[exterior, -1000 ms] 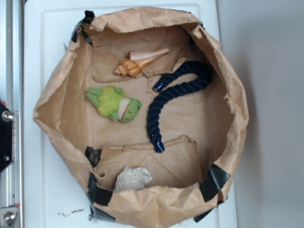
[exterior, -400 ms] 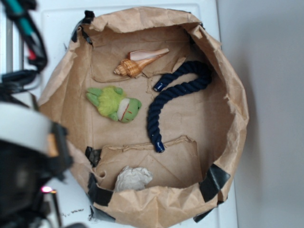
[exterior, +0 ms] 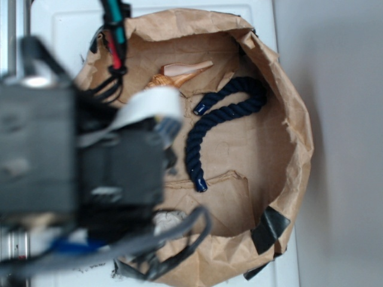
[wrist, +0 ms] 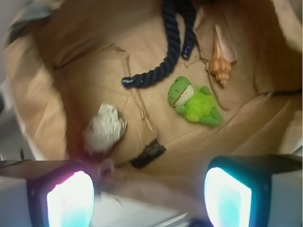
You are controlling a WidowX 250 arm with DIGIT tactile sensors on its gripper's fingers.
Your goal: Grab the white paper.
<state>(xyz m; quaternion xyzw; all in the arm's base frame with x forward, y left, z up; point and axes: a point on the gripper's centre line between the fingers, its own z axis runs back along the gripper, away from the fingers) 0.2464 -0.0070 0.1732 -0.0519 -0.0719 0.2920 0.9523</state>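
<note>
White paper (wrist: 104,127): crumpled wad on the floor of the brown paper bag (wrist: 42,104), near its rim, beside a black tape piece (wrist: 147,153). Green plush toy (wrist: 193,100), navy rope (wrist: 173,45) and seashell (wrist: 221,59) lie farther in. End effector (wrist: 149,191) above the rim, fingers spread wide, empty. Step judged: approach. Next: shift toward the wad, then descend.

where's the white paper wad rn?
Wrist view: the white paper lies on the bag floor, left of centre, below the navy rope end and left of the green plush. The exterior view mostly hides it behind the arm.
</note>
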